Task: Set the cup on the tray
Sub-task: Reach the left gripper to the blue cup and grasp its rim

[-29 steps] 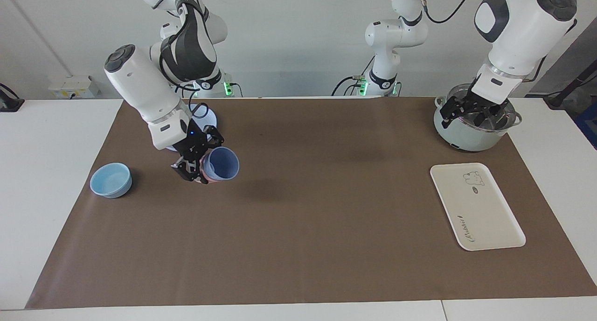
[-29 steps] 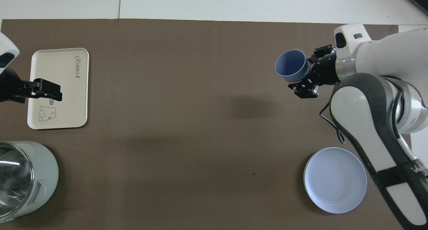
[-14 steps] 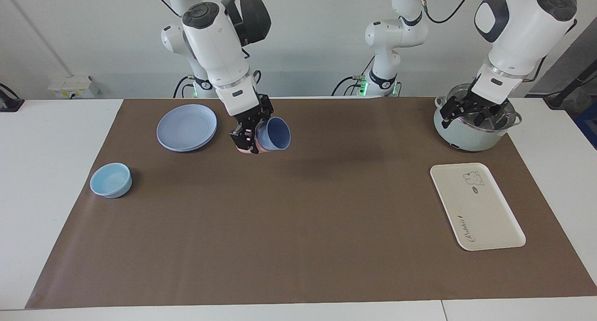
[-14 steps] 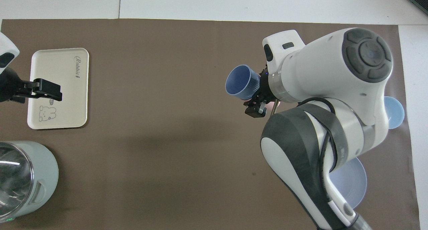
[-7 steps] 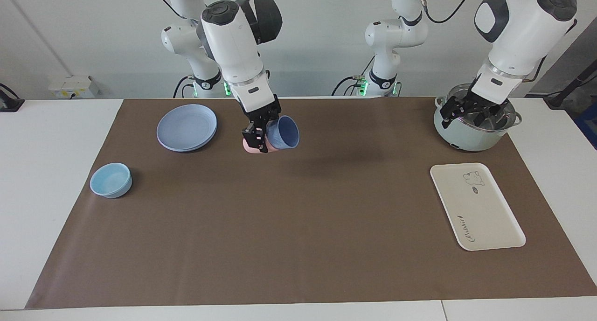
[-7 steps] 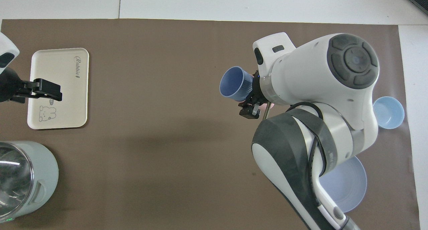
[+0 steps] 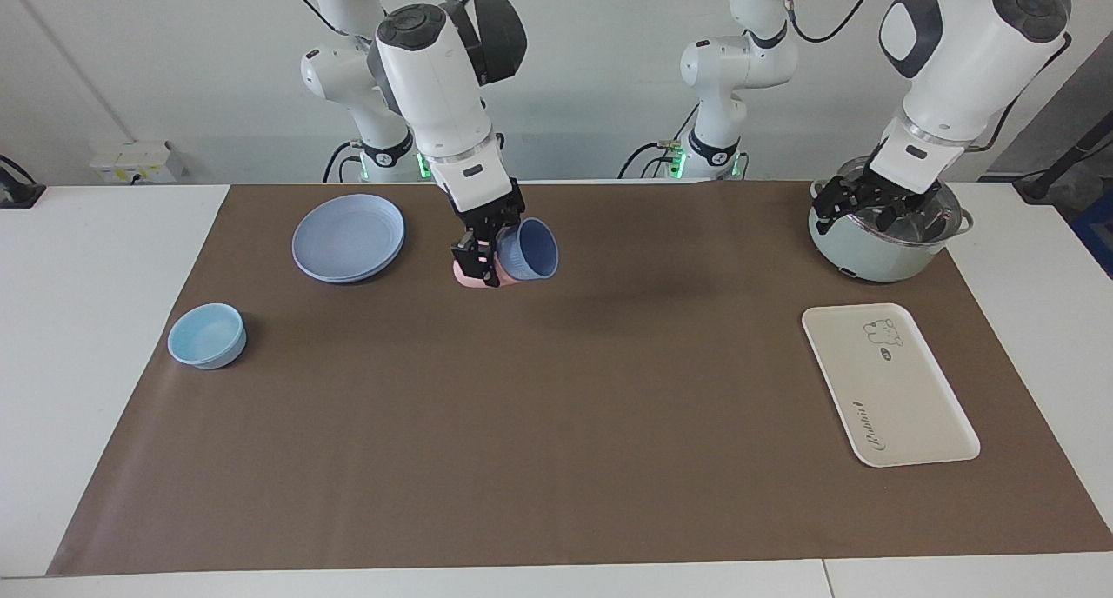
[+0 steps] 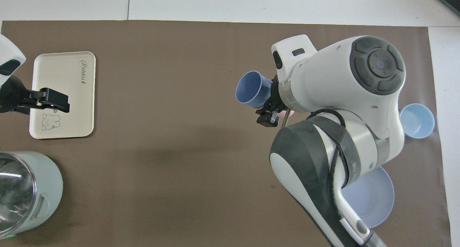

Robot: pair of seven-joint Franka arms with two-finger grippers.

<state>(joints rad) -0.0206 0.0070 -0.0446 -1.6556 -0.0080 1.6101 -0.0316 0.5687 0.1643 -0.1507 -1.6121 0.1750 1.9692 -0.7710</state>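
My right gripper is shut on the periwinkle-blue cup and holds it tilted, mouth sideways, in the air over the brown mat beside the blue plate. The cup also shows in the overhead view. A bit of pink shows at the cup's base by the fingers. The cream tray with the bear drawing lies flat and empty at the left arm's end of the table, also seen in the overhead view. My left gripper waits in the air near the tray.
A round blue plate lies near the right arm's base. A light-blue bowl sits at the right arm's end of the mat. A pale-green pot with a glass lid stands nearer to the robots than the tray.
My right gripper has carried the cup from beside the bowl up and toward the table's middle, and has almost stopped in the last half second. The left gripper has shifted slightly.
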